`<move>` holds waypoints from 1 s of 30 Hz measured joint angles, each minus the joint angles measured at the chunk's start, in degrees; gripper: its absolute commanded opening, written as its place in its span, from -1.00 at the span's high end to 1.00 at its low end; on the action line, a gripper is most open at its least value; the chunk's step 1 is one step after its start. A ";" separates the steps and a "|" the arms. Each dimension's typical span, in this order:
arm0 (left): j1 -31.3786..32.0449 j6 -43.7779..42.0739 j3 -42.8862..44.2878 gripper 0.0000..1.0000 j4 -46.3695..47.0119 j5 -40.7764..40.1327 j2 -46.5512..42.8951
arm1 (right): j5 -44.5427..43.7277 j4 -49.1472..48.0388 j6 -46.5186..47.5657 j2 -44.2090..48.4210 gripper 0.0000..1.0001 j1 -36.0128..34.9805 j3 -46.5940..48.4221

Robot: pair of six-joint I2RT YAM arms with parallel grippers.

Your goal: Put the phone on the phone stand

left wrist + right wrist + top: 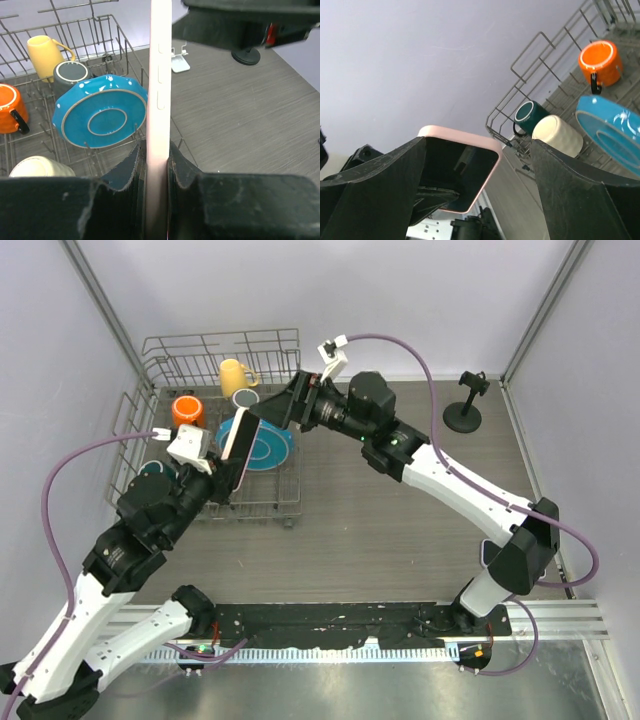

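From above, your left gripper [228,462] pinches the slim pink phone [239,440] upright over the wire rack [200,348], while your right arm reaches across with its elbow bent. At the left wrist, the smooth phone stands edge-on beside a glossy blue plate [100,114]. At the right wrist, your right gripper [477,150] is spread wide, and the phone's rounded top shows between its fingers.

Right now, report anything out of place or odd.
Only the pink phone: it stands on edge, clamped in the left gripper, beside the blue plate at the dish rack. Nothing looks spilled or broken.
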State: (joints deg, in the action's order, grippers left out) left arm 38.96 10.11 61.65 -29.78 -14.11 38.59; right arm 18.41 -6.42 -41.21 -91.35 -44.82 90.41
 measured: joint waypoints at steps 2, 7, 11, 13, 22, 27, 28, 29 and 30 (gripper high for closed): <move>0.00 0.02 -0.48 1.00 1.25 -0.11 0.33 | -3.26 -1.38 -3.26 0.61 -0.80 -0.85 -2.91; 0.00 0.09 -1.75 1.00 3.39 -1.14 0.96 | -8.17 -4.74 -10.21 2.40 -0.80 -1.09 -8.94; 0.00 0.28 -1.86 1.00 4.17 -1.33 2.03 | -9.14 -7.34 -12.81 2.43 -0.80 -1.11 -8.98; 0.00 0.35 -1.92 1.00 4.48 -1.36 2.08 | -8.83 -8.66 -13.70 2.38 -0.80 -1.33 -8.98; 0.00 0.57 -1.92 1.00 6.03 -1.95 2.08 | -8.31 -10.56 -14.73 1.42 -0.80 -3.91 -8.48; -0.07 1.07 -1.92 1.00 6.21 -2.82 2.36 | -8.33 -10.75 -14.71 0.31 -0.80 -4.94 -7.74; -0.11 1.18 -1.92 1.00 6.27 -3.04 2.56 | -8.41 -10.73 -14.69 0.04 -0.80 -5.03 -7.50; -0.13 1.25 -1.92 1.00 6.34 -3.21 2.67 | -8.59 -10.71 -14.62 -0.20 -0.80 -5.07 -7.32; -0.15 1.31 -1.92 1.00 6.36 -3.39 2.82 | -8.85 -10.60 -14.45 -0.33 -0.80 -5.16 -7.17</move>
State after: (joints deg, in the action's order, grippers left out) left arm 38.81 11.42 59.72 -23.42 -17.50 41.41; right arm 9.56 -17.02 -55.66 -91.68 -49.98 83.24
